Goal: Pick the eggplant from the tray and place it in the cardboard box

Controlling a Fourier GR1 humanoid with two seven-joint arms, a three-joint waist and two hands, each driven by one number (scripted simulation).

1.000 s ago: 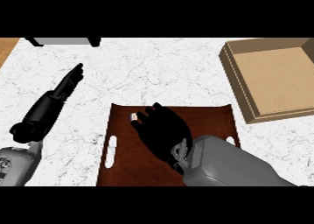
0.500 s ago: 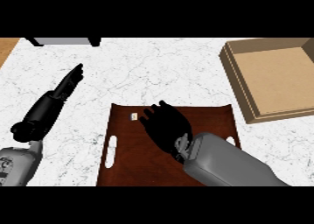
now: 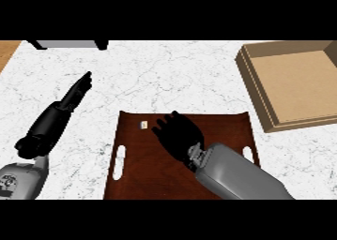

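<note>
A white marbled surface [image 3: 171, 75] fills most of the frame. At lower centre lies a dark brown tray [image 3: 136, 178] with slot handles cut into its left and right edges. A small pale tag or sticker [image 3: 143, 124] sits near the tray's upper left corner.

The right robot hand [image 3: 178, 136], black on a grey forearm entering from the lower right, is over the upper middle of the tray, back of the hand facing up. Its fingers point toward the top of the frame and bend downward; whether they are closed around anything I cannot tell. The eggplant is not visible; if it is on the tray, the hand and forearm cover it.

The left robot hand [image 3: 77, 91] rests at middle left of the frame, over the bare surface and left of the tray, fingers straight and together, pointing to the upper right.

An open cardboard box [image 3: 257, 93] sits at upper right, apart from the tray, its tan floor showing.
</note>
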